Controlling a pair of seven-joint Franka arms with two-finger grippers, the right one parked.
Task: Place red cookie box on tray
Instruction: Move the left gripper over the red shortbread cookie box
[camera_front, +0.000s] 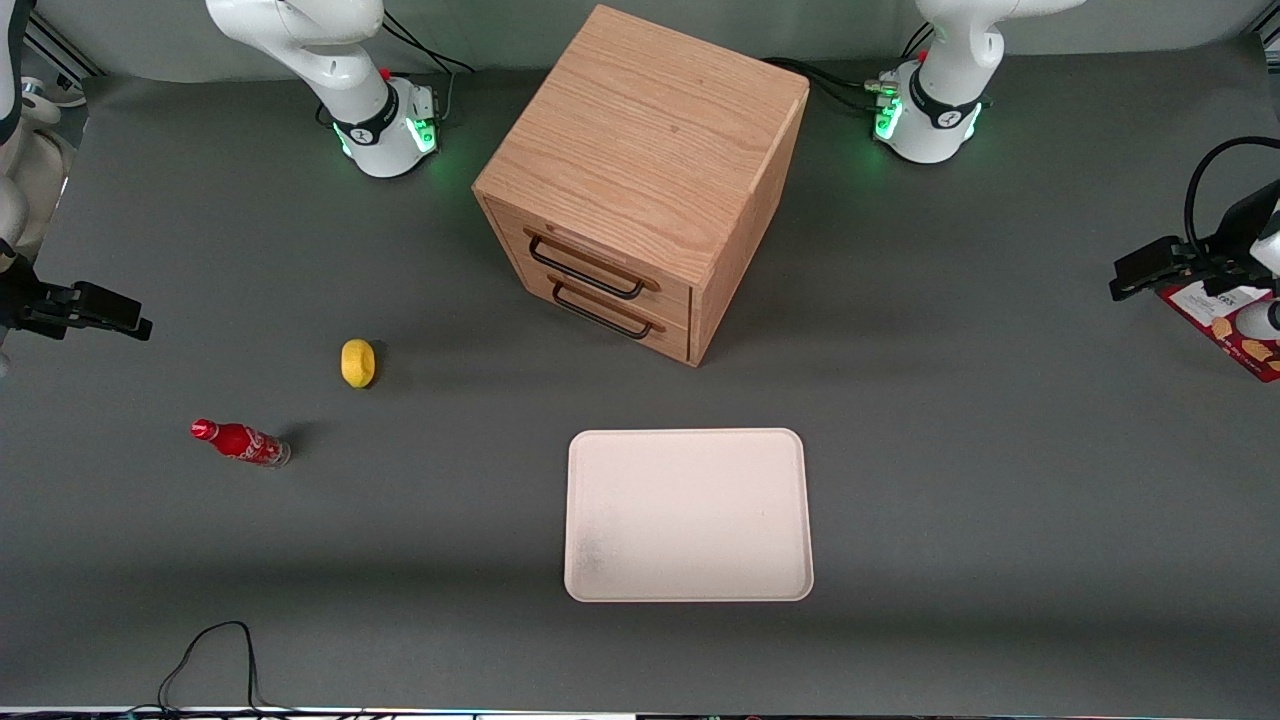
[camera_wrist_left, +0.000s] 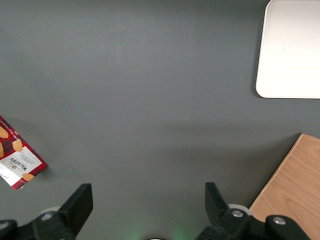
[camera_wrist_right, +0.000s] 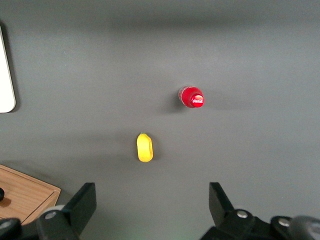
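The red cookie box (camera_front: 1222, 326) lies flat on the grey table at the working arm's end, partly cut off by the picture's edge. Its dark-red end with a white label also shows in the left wrist view (camera_wrist_left: 19, 161). My gripper (camera_front: 1138, 278) hangs above the table beside the box, open, with only bare table between its fingers (camera_wrist_left: 80, 202). The wrist view confirms the gripper (camera_wrist_left: 147, 200) holds nothing. The cream-white tray (camera_front: 688, 590) lies empty, nearer the front camera than the cabinet, and one corner of the tray (camera_wrist_left: 265, 85) appears in the wrist view.
A wooden two-drawer cabinet (camera_front: 640, 180) stands mid-table, its corner (camera_wrist_left: 295, 185) close to my gripper's view. A yellow lemon (camera_front: 357, 362) lies and a small red soda bottle (camera_front: 240, 442) stands toward the parked arm's end. A black cable (camera_front: 210, 650) loops at the front edge.
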